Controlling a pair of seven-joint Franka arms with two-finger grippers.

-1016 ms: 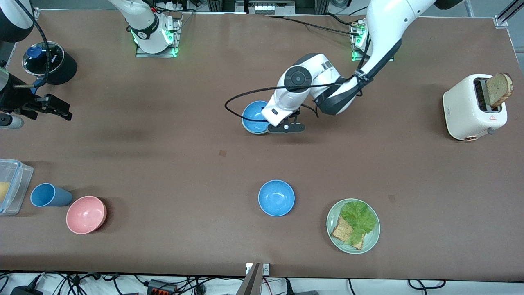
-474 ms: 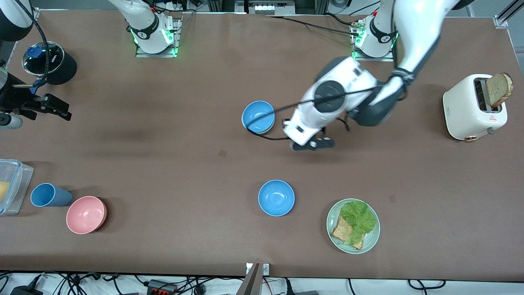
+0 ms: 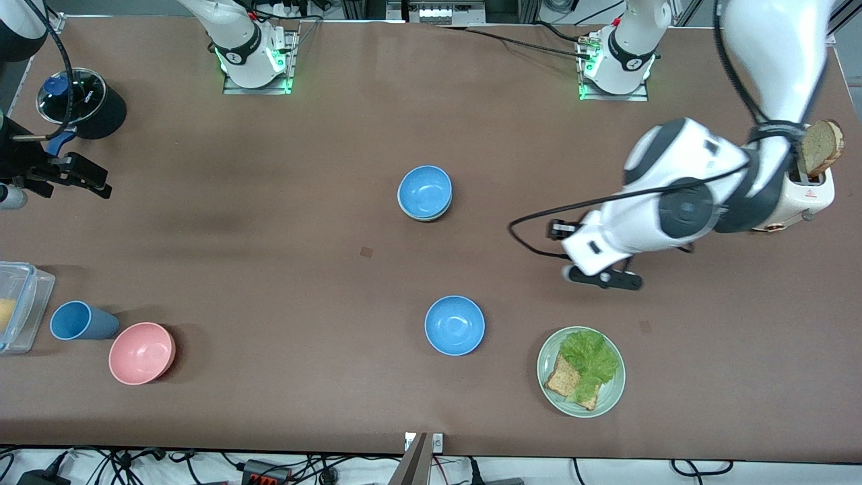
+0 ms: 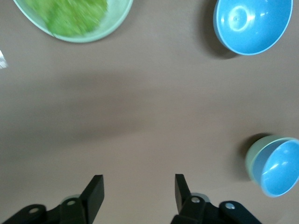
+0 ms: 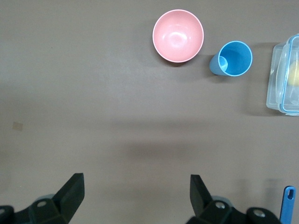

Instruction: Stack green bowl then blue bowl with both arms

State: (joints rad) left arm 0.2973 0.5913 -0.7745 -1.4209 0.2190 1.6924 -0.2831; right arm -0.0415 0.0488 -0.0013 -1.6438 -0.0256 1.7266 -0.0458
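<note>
While hovering over bare table, left end effector point(image 4: 138, 190) gapes wide, empty.

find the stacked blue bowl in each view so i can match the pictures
Front view: the stacked blue bowl sits mid-table, nested in the green bowl, whose rim peeks out beneath it.
Left wrist view: the same stack shows at the picture's edge, beside the open left tool.
Right wrist view: not in it.
Shared landmark: the lone blue bowl, nearer the front camera than the stack, also shows in the left wrist view.
</note>
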